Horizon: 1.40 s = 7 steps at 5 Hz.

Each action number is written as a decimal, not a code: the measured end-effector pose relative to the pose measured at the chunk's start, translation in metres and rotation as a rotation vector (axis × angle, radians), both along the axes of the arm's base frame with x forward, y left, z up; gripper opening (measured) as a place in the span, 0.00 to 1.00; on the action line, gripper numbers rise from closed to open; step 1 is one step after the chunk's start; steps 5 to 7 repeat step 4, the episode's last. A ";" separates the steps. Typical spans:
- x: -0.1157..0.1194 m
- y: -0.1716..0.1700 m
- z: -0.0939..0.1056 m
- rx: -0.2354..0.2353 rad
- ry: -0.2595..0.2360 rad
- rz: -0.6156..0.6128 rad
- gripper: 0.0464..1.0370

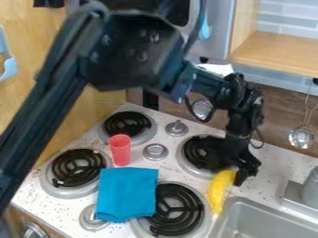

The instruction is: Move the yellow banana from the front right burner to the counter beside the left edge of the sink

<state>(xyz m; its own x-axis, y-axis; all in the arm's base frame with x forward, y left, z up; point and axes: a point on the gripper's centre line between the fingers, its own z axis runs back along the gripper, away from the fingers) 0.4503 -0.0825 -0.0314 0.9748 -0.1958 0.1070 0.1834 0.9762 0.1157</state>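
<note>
The black gripper (pixel 238 168) hangs at the right of the stove, over the right edge of the back right burner (pixel 194 149). Directly below it, a yellow banana (pixel 219 189) lies between the front right burner and the sink, its upper end at the gripper and partly hidden by it. Left of centre, a folded blue cloth (pixel 127 193) covers part of the stovetop and the edge of the front right burner (pixel 197 209). A red cup (pixel 120 151) stands upright just behind the cloth.
At the lower right is a metal sink (pixel 248 202), with a grey faucet base (pixel 310 188) beside it. Two burners are on the left side, with metal knobs (pixel 177 128) between the burners. A metal ladle (pixel 301 136) hangs on the back wall, under a wooden shelf (pixel 286 51).
</note>
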 end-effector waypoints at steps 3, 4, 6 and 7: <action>-0.052 -0.009 0.063 -0.086 -0.163 -0.187 0.96; -0.075 0.013 0.081 -0.185 -0.185 -0.127 0.96; -0.075 0.013 0.081 -0.185 -0.185 -0.127 0.96; -0.075 0.013 0.081 -0.185 -0.185 -0.127 0.96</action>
